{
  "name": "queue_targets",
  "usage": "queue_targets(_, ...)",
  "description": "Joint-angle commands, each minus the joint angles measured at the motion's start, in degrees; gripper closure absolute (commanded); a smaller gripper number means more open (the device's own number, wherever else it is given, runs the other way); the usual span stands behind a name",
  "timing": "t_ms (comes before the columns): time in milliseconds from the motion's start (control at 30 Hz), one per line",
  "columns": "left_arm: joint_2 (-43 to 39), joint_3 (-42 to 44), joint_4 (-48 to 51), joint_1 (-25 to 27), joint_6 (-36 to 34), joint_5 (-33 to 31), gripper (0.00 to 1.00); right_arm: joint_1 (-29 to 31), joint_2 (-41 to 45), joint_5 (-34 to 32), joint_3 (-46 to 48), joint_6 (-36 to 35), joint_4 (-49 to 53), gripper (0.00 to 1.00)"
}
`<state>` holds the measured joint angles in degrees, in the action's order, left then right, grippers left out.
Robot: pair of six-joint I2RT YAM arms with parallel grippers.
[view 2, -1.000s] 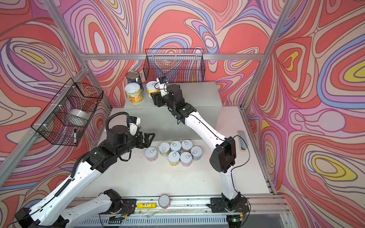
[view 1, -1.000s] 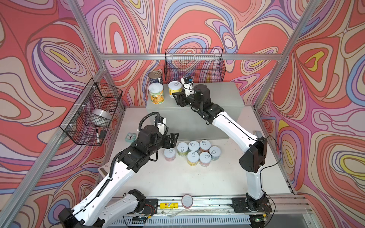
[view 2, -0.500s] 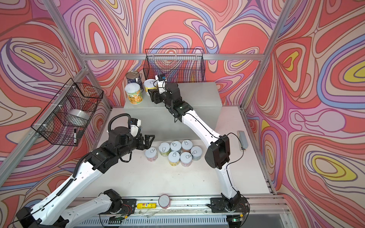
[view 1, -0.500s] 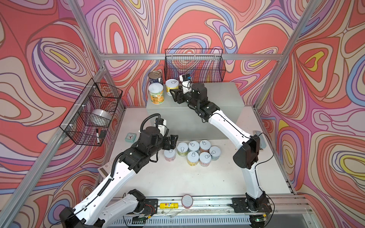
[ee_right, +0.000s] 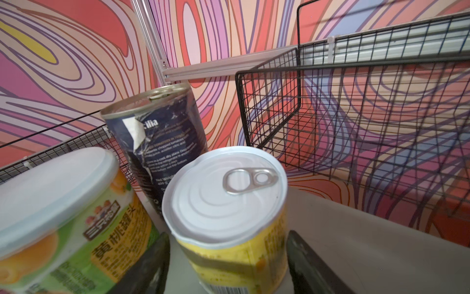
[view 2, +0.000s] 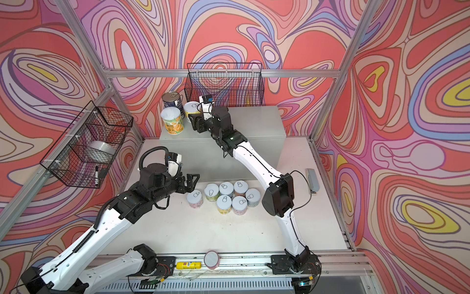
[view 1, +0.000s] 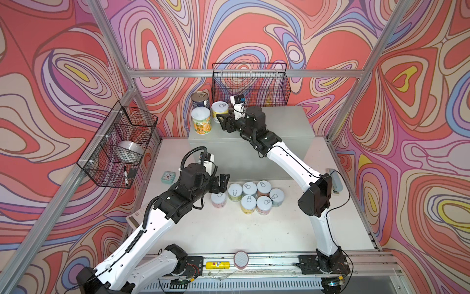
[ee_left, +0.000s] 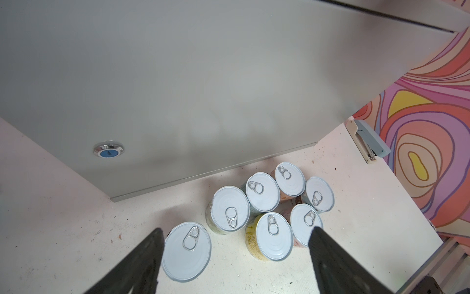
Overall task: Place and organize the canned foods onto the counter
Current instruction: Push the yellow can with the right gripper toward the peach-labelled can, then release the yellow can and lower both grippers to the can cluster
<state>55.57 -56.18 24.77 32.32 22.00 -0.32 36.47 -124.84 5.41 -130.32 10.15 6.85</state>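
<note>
The counter point(view 1: 284, 122) is the grey cabinet at the back. On its left end stand a dark blue tall can point(view 1: 199, 99), a tall yellow-orange can point(view 1: 201, 123) and a short yellow can point(view 1: 220, 108). My right gripper point(view 1: 223, 122) straddles the short yellow can point(ee_right: 226, 203), open, with a gap on the left side only. Several short white-lidded cans point(view 1: 249, 196) cluster on the table in front of the counter. My left gripper point(view 1: 223, 182) hovers open just left of them, and the nearest pink can point(ee_left: 187, 252) lies beside one finger.
A black wire basket point(view 1: 250, 84) hangs behind the counter, close to my right gripper; another point(view 1: 119, 145) hangs on the left wall. A small clock point(view 1: 168, 177), a stapler point(view 1: 335, 179), a yellow tube point(view 1: 217, 264) and a round disc point(view 1: 241, 258) lie around the table.
My right gripper carried the short yellow can slightly back-left beside the tall cans, and its jaws have spread. The left gripper edged toward the table cans and opened wider.
</note>
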Motion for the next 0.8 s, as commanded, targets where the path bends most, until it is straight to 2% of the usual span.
queue_targets(0, -0.59, 1.31, -0.90, 0.20, -0.91, -1.24, 0.02, -0.18, 3.32, -1.55, 5.19, 1.21, 3.98, 0.19)
queue_targets(67, -0.96, 1.85, -1.58, 0.20, -1.04, -1.38, 0.00, -0.28, 6.96, -2.27, 9.10, 0.93, 3.15, 0.16)
queue_targets(333, -4.24, 6.66, -4.97, 0.20, -0.25, -1.26, 0.00, 0.00, 21.44, -4.17, 23.71, 1.67, 2.71, 0.16)
queue_targets(767, -5.74, 9.04, -4.58, 0.20, -0.52, -2.84, 0.01, 3.41, 38.95, -10.39, 40.14, -0.29, 6.46, 0.17)
